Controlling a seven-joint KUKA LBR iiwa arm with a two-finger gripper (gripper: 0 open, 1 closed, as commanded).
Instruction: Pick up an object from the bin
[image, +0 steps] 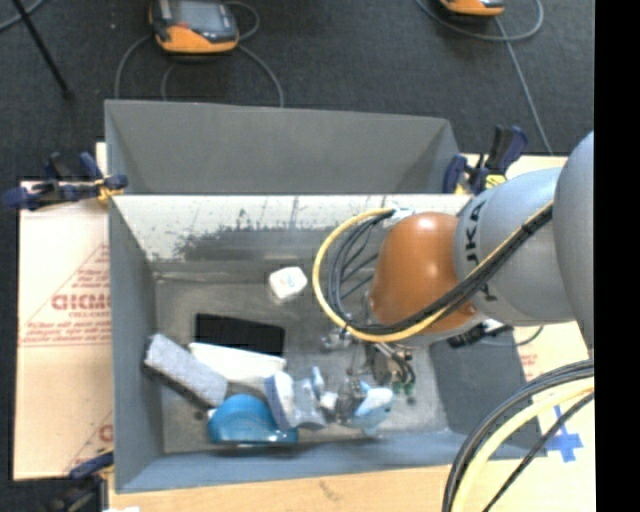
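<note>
The orange wrist cover (425, 270) hangs above the fingers (350, 398), which are low by the bin's (130, 330) near wall. I cannot tell whether they are parted or clenched. A small white-blue piece (377, 402) lies just beside them, toward the view's right. A blue round thing (240, 418) lies farther off to their other side.

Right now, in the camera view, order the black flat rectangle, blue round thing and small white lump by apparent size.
1. black flat rectangle and blue round thing: about alike, too close to rank.
2. small white lump: clearly smallest.
</note>
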